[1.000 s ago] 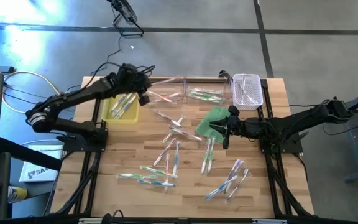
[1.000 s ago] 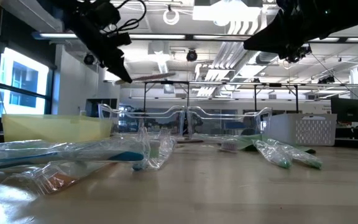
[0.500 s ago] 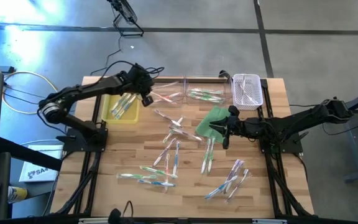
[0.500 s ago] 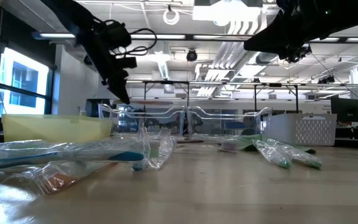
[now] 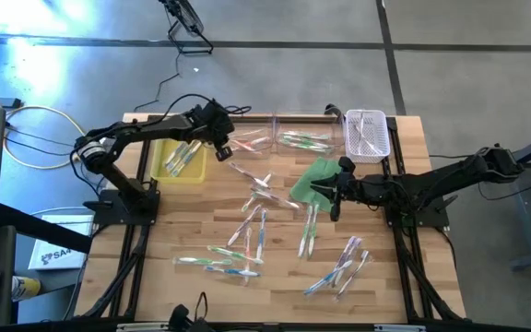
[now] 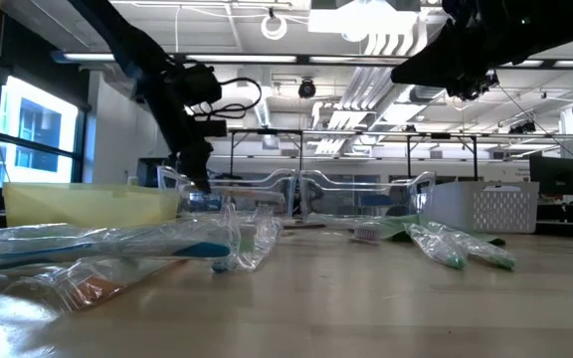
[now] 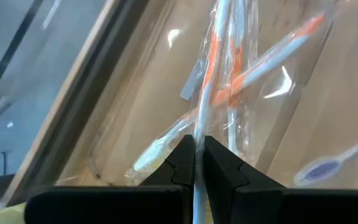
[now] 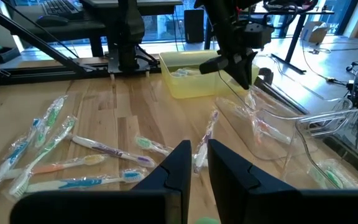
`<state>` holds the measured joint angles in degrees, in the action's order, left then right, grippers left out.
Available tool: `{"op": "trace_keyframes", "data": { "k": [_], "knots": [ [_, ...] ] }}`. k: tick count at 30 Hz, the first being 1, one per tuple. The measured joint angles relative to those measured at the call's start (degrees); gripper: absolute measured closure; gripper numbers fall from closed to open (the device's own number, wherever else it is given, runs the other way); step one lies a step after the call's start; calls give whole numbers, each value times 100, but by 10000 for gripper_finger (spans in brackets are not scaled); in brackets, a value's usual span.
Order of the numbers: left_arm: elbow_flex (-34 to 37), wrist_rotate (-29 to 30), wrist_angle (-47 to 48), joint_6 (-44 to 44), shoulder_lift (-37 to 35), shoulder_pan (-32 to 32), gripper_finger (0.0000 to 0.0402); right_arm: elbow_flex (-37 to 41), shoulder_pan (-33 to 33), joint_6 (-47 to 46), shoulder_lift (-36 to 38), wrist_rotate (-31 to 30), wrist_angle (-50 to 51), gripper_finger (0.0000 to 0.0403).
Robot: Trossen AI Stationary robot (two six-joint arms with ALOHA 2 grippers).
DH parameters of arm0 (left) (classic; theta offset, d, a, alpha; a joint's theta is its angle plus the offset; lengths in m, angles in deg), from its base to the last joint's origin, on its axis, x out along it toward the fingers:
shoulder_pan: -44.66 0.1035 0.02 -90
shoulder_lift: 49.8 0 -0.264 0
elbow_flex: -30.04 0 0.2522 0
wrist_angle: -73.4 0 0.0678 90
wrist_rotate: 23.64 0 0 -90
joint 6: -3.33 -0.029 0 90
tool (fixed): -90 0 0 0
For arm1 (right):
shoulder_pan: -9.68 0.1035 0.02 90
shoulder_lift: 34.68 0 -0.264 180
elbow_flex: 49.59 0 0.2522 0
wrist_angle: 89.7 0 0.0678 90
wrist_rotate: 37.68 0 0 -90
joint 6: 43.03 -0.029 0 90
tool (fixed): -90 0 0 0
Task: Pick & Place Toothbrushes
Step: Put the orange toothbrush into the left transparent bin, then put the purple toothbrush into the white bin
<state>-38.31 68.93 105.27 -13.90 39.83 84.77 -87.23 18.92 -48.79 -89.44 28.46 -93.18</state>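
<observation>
Left end effector at clear tray, grasping 1 toothbrush

High view: left end effector over clear tray; right end effector near green cloth. Left wrist view: fingers clenched on wrapped toothbrush. Right wrist view: fingers nearly closed, empty; loose toothbrushes on table.

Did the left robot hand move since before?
Yes. The left end effector, holding a wrapped orange toothbrush, moved down at the clear plastic tray.

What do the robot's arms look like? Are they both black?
Yes. Both arms are dark, thin and jointed. The left arm has looping black cables near its end effector and a silver ring at one joint. The right arm ends in an end effector with two flat, dark fingers.
</observation>
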Motion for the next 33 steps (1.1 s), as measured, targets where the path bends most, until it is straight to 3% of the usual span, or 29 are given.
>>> {"op": "trace_keyframes", "data": {
  "k": [10,22,33],
  "knots": [
    [0,0,-95,11,139,0,385,0,1,0,0,-2,-2,357],
    [0,0,-135,0,139,0,315,-2,0,0,0,-2,-2,357],
    [0,0,-216,-2,139,0,309,0,2,0,0,-2,-4,357]
  ]
}}
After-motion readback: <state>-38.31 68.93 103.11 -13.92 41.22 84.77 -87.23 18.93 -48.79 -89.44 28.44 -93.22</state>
